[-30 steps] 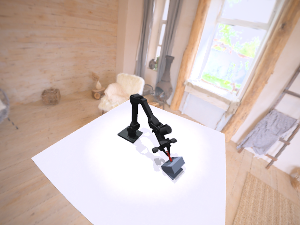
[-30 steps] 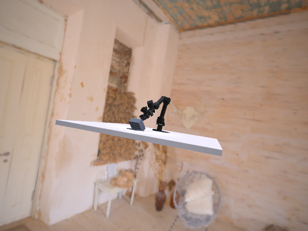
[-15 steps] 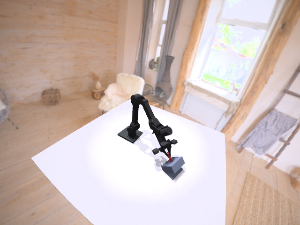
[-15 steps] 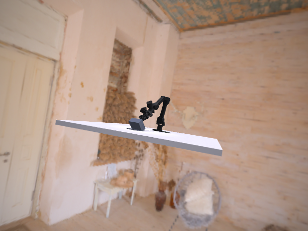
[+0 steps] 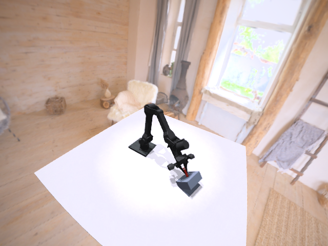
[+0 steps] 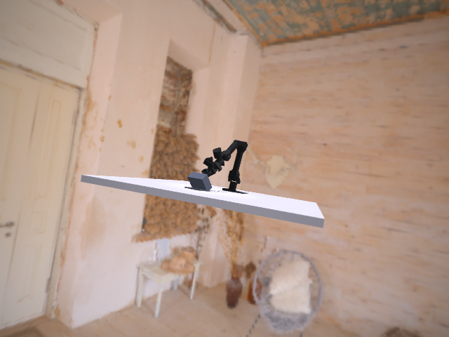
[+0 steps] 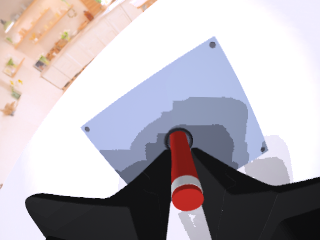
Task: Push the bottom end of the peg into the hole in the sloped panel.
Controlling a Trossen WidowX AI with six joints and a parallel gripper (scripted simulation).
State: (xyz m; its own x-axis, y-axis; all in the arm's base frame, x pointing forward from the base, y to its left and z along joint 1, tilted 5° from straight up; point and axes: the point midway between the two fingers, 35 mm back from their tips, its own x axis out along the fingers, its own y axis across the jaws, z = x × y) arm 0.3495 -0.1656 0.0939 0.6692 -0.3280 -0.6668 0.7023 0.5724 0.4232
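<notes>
A round red peg (image 5: 186, 173) (image 7: 182, 160) with a pale band near its top end is held in my gripper (image 7: 180, 155) (image 5: 185, 171), which is shut on it. The blue-grey sloped panel (image 5: 195, 180) (image 6: 198, 181) (image 7: 165, 85) is just below the fingertips. The peg's bottom end is at the panel's round hole (image 7: 189, 136), and the hole's dark rim shows around it in the wrist view. The peg looks in line with the hole; how deep it sits inside is hidden. In the exterior view the peg cannot be made out.
The panel block stands on the white table (image 5: 127, 190) (image 6: 275, 204). The arm's base plate (image 5: 135, 148) (image 6: 239, 191) is behind it. Small dark screws (image 7: 212, 45) mark the panel's corners. The arm's shadow falls over the panel's face.
</notes>
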